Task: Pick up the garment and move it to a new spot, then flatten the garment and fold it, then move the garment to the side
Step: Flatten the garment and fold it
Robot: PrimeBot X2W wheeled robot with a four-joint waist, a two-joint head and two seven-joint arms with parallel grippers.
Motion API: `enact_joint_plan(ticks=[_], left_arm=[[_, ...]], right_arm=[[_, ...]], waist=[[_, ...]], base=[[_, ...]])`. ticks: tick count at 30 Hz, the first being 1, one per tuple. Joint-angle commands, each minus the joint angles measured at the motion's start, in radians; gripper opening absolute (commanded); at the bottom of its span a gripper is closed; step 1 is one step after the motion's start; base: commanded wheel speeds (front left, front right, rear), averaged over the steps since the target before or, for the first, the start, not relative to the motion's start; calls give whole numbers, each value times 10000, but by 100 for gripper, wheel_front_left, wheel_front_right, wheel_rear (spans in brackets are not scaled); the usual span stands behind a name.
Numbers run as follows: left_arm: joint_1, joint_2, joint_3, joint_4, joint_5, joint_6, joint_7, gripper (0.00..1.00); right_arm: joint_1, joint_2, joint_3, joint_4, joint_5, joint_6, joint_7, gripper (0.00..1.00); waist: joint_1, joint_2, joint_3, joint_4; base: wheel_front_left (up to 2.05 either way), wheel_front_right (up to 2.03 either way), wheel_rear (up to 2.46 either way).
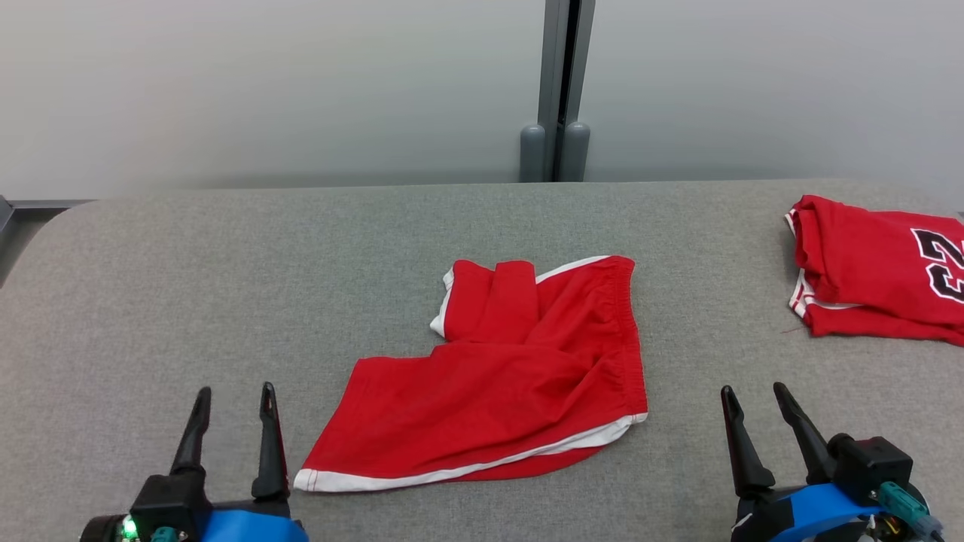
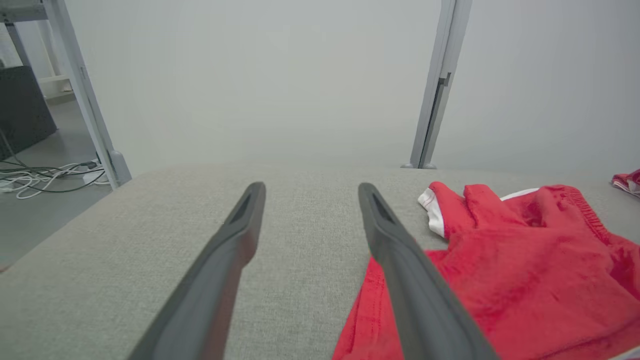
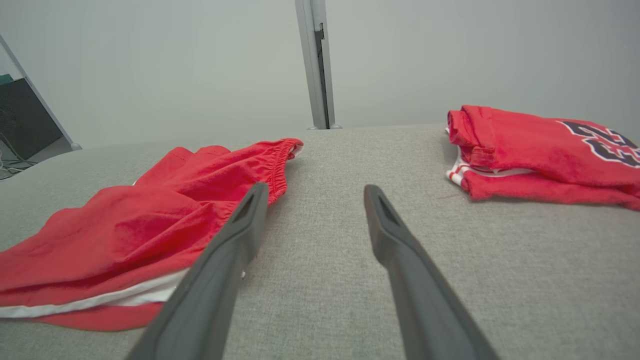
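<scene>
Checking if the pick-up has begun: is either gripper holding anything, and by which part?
Nothing is held. The left gripper and right gripper are both open; the red shorts lie loose.

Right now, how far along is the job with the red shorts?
Done: a red jersey already lies folded at the right edge of the table. In hand: nothing; the left pincer and right pincer are open and empty, short of the shorts. Left: the shorts lie rumpled mid-table, so at least flattening, folding and setting aside remain.
</scene>
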Motion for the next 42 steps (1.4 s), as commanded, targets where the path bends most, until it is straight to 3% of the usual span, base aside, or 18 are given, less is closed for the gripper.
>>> enact_joint_plan(ticks=[1, 5, 9, 22, 42], left_arm=[[127, -55, 211, -215, 200, 100, -38, 100], [422, -151, 776, -805, 736, 125, -39, 100], [686, -112, 1105, -964, 1089, -140, -40, 100], [1017, -54, 1511, -579, 1058, -810, -43, 100], [809, -76, 1514, -232, 935, -898, -43, 100]], right_arm=[[-36, 29, 4, -56, -4, 2, -44, 100], [78, 67, 9, -145, -55, 2, -53, 100], [225, 90, -85, -280, -104, 2, -52, 100], [722, 170, -71, -825, -552, 2, 410, 100], [1054, 192, 35, -1396, -635, 2, 1197, 100]], waist=[[1, -1, -43, -5], [1, -1, -143, 12], [1, -1, -205, 24], [1, -1, -456, 98], [1, -1, -599, 73]], base=[[0, 0, 0], [0, 0, 0], [0, 0, 0], [0, 0, 0], [0, 0, 0]])
